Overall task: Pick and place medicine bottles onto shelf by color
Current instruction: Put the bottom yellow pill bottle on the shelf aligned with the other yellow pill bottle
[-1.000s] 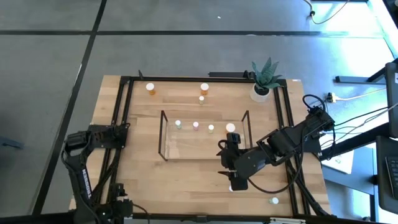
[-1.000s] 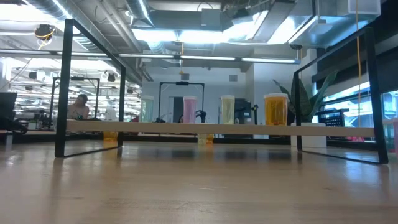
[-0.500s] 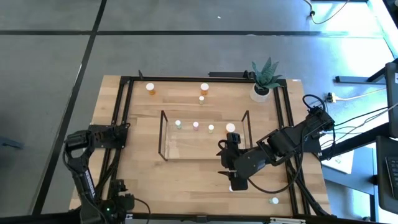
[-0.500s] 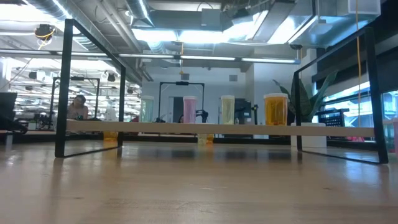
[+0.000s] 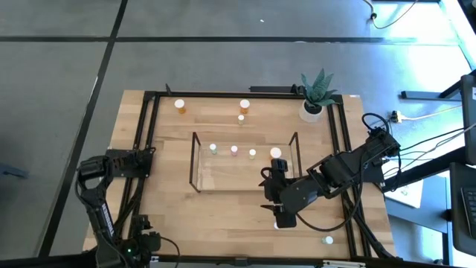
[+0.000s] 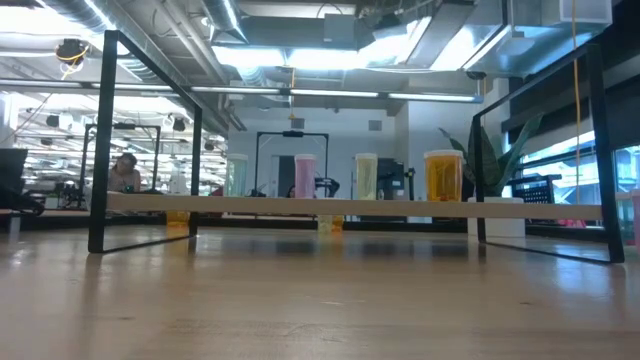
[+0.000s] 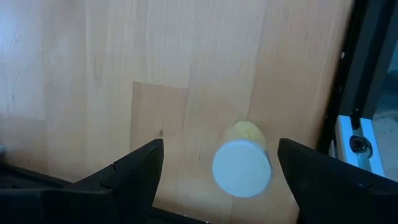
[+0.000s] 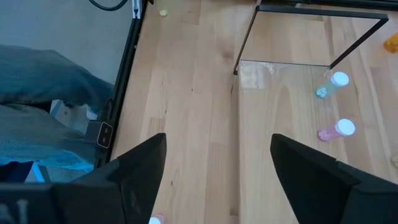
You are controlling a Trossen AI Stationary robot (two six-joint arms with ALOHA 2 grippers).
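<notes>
Four small bottles stand in a row on the wooden shelf (image 5: 242,162) in the middle of the desk (image 5: 171,205): a greenish bottle (image 5: 213,148), a pink bottle (image 5: 233,150), a yellowish bottle (image 5: 252,153) and a bigger orange bottle (image 5: 276,153). More orange bottles (image 5: 180,106) stand behind the shelf, near a plant pot (image 5: 312,109). The right gripper (image 5: 281,217) hangs over the desk in front of the shelf, jaws wide apart and holding nothing. The left gripper (image 7: 214,180) is low at the desk's near left corner, jaws wide open around a white-capped bottle (image 7: 242,167) but not squeezing it.
</notes>
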